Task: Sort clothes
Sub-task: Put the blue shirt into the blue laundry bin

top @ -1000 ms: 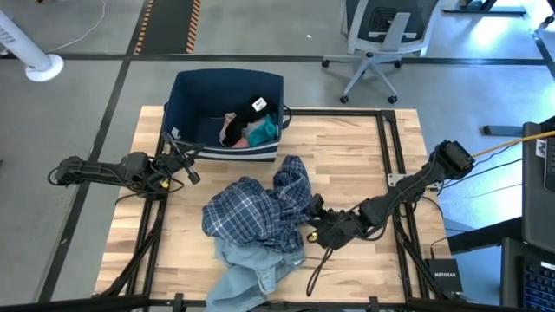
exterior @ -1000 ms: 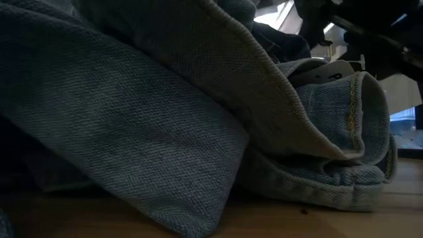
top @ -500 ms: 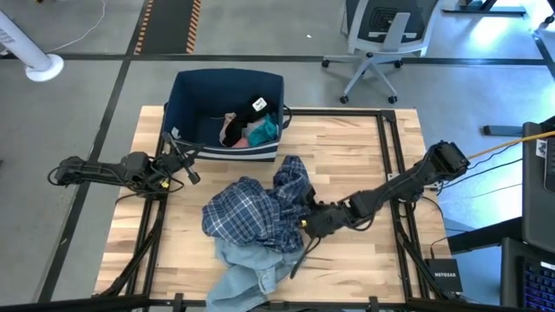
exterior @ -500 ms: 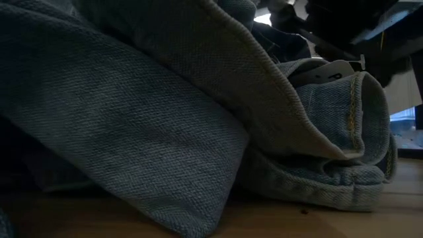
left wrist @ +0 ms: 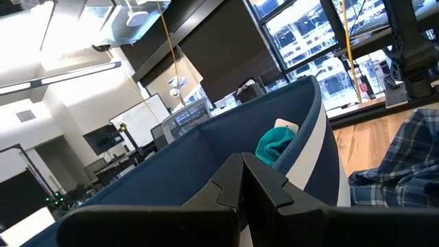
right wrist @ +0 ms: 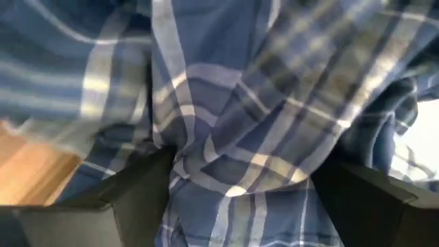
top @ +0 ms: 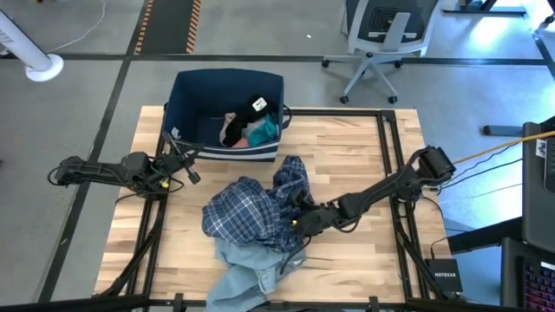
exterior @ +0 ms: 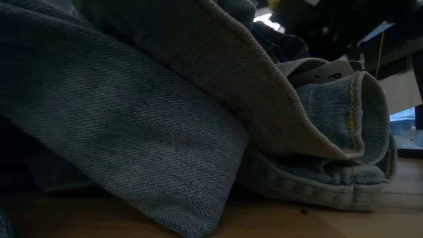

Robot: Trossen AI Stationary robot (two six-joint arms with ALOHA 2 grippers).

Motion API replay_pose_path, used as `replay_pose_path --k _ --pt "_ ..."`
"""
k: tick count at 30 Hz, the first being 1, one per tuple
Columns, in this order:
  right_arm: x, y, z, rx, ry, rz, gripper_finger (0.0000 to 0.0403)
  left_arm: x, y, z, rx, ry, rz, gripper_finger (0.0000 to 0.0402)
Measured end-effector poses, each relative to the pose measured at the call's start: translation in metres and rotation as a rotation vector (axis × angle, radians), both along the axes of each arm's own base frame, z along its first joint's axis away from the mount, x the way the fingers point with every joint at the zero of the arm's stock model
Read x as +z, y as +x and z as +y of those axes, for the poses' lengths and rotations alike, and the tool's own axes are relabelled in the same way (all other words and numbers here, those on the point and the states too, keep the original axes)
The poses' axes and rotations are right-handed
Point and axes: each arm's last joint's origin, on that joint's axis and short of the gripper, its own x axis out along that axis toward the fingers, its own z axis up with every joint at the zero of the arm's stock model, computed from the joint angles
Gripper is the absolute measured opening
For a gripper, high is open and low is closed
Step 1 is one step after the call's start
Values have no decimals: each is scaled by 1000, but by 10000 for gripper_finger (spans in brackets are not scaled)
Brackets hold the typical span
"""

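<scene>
Wood table [top: 355, 147]; grey floor [top: 78, 113]

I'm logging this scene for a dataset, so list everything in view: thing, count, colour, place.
plaid shirt: one, blue and white, heaped mid-table
jeans: one, light-blue denim, under the shirt at the table's front edge
bin: one, navy with white band, at the table's back edge
clothes in bin: several, black, pink, teal, white
table: one, light wood
office chair: one, grey, on the floor behind the table
fan: one, white, floor, far left
left claw: shut, beside the bin
right claw: open, fingers either side of a plaid fold
</scene>
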Motion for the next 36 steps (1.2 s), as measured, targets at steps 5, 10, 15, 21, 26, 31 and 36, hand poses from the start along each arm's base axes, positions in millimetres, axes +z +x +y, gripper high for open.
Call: replay_pose_path --k 5,10,15,21,26,31,36 --pt "-4 8 -1 1 -43 -48 348 0 0 0 -1 0 0 1" --pt "-5 11 -10 -18 -22 -40 348 0 0 0 -1 0 0 1" --pt "-5 12 -12 -15 -15 -37 329 0 0 0 -1 0 0 1" --pt "-10 13 -14 -22 -21 -22 265 0 0 0 0 0 0 1" --pt "-16 17 -20 -41 -25 -10 192 0 0 0 -1 0 0 1" --pt "-20 18 -23 -61 -42 0 105 0 0 0 -1 0 0 1" --pt "-18 17 -23 -62 -87 1 17 0 0 0 -1 0 0 1"
